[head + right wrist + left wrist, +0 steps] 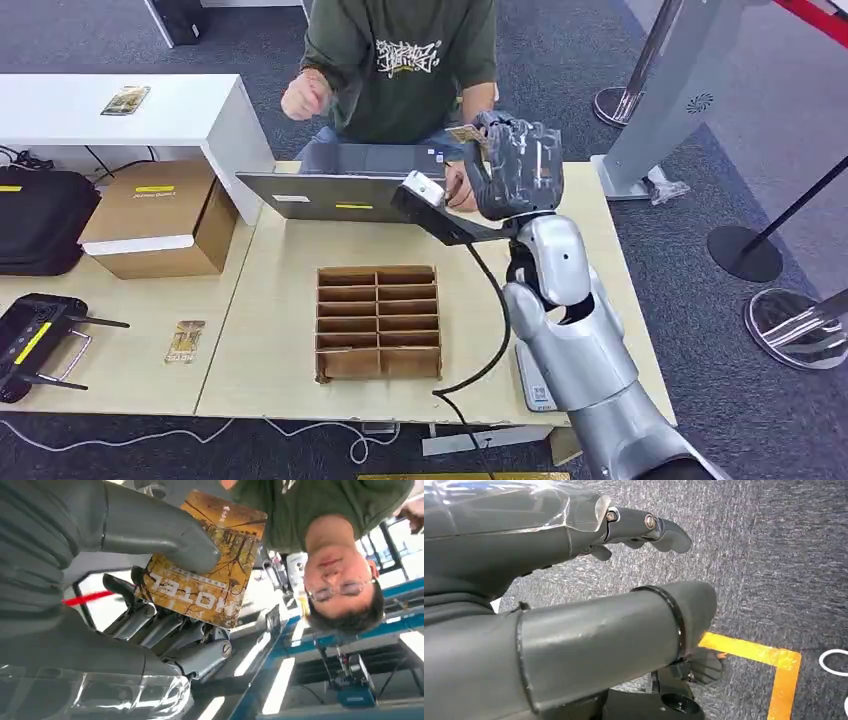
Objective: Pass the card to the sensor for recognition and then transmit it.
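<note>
My right hand (510,165) is raised over the far edge of the table, in front of a seated person (400,60). It pinches a yellow-brown hotel card (210,570) between the thumb and the fingers; the card's corner (465,134) sticks out toward the person. Just below and left of the hand is my own black wrist camera with its white tip (424,188). One of the person's hands (460,190) lies right under my hand. My left hand (574,530) hangs over grey carpet with its fingers stretched out and nothing in it.
A cardboard divider box (378,320) sits mid-table, a grey laptop (330,190) behind it. Another card (185,340) lies on the left table beside a black controller (30,340). A brown carton (160,215), a black bag (40,220) and a white bench (200,115) with a card (125,100) stand further left.
</note>
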Motion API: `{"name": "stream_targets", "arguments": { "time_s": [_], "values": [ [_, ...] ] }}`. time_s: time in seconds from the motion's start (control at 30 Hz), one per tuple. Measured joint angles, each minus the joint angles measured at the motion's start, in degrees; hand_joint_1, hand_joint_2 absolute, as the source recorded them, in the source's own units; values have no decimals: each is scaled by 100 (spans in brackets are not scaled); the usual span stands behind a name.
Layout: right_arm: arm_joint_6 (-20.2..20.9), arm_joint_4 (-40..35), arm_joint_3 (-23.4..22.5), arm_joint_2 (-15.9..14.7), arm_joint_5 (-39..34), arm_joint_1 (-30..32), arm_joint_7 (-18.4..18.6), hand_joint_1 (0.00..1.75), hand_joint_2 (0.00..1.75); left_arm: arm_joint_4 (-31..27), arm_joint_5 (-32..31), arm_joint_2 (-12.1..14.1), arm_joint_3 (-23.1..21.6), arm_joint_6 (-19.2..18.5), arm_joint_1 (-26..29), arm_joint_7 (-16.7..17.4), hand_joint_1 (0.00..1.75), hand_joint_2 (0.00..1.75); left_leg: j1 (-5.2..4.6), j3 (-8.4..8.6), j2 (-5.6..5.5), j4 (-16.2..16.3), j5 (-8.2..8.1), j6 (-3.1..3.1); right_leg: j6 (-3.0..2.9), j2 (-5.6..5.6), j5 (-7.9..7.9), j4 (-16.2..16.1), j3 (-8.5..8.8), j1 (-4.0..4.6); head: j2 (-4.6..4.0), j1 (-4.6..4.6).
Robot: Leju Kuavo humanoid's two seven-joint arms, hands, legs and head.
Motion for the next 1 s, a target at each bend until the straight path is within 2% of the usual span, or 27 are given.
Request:
{"name": "stream_targets", "arguments": {
  "time_s": [0.1,0.23,0.33,0.4,1.0],
  "values": [
    [237,-18,-22,4,-681,4,-79,169,175,0,39,-7,0,7,0,-13,0,0,0,0,0,0,0,0,0,0,0,0,0,0,0,0],
    [781,-44,-229,52,-2202,6,-158,164,175,0,63,-7,0,26,1,-13,0,0,0,0,0,0,0,0,0,0,0,0,0,0,0,0],
    [816,-61,-339,68,-2546,5,-134,164,175,0,55,2,0,-22,1,72,0,0,0,-1,-1,0,0,0,0,-1,0,0,0,0,0,0],
    [827,-70,-376,72,-2656,5,-103,161,175,0,52,26,0,-83,3,94,0,0,0,-1,0,0,0,0,0,0,0,0,0,0,0,2],
    [705,-125,-396,66,-2848,0,153,169,175,0,55,103,0,-111,14,129,0,0,0,-1,0,0,0,0,0,0,0,0,0,0,0,2]
  ]
}}
